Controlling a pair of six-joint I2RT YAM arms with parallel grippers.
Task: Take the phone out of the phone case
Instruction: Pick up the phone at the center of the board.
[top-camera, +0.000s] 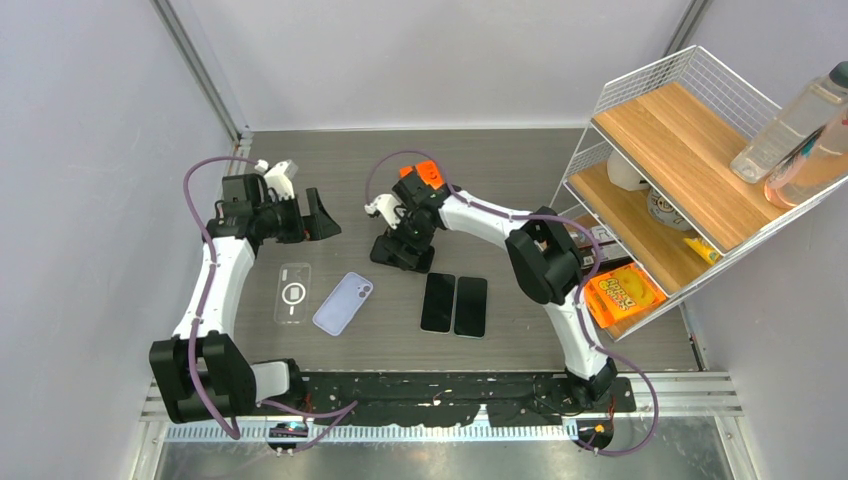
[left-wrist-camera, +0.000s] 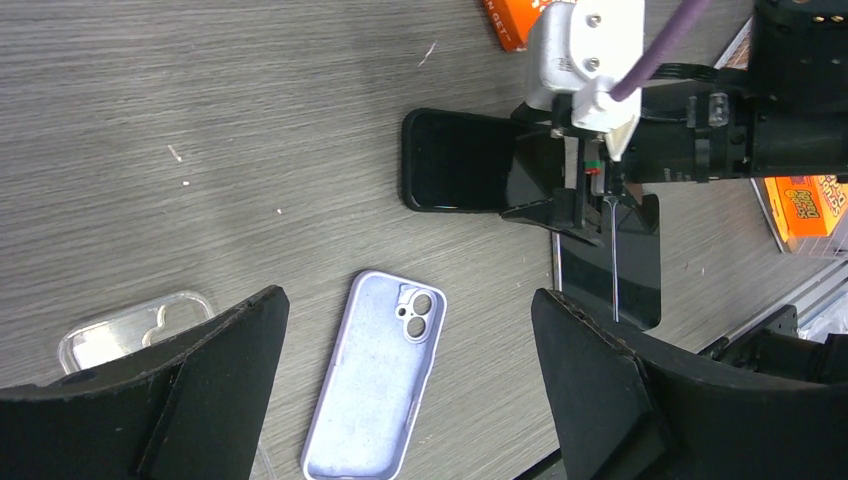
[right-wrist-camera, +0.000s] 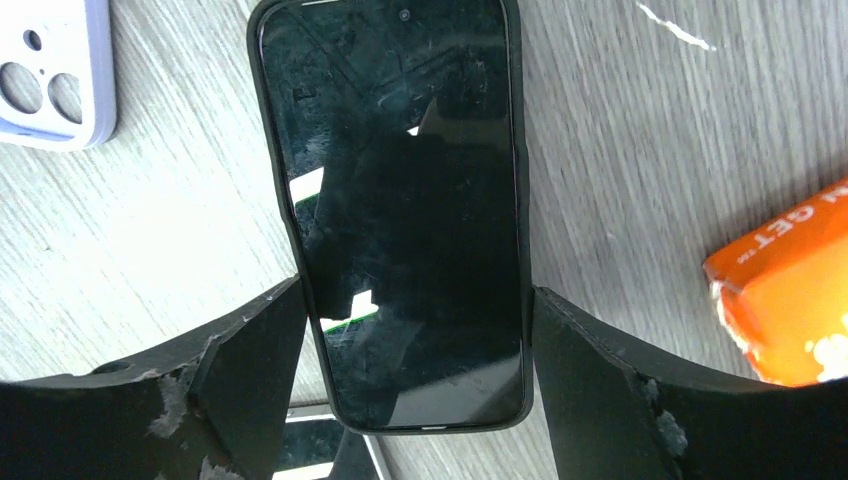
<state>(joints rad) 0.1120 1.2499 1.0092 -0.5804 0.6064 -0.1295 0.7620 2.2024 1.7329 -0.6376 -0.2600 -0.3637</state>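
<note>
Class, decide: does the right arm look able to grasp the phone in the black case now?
Yes: the right claw already grips that phone, a finger either side, nothing between.

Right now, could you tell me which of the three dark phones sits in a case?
The phone that the right gripper grips: a black case rims it. The two phones side by side look bare.

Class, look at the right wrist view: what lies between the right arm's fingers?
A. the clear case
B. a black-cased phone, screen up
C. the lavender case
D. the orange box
B: the black-cased phone lies screen up, gripped between the fingers, with the lavender case off to one side.
</note>
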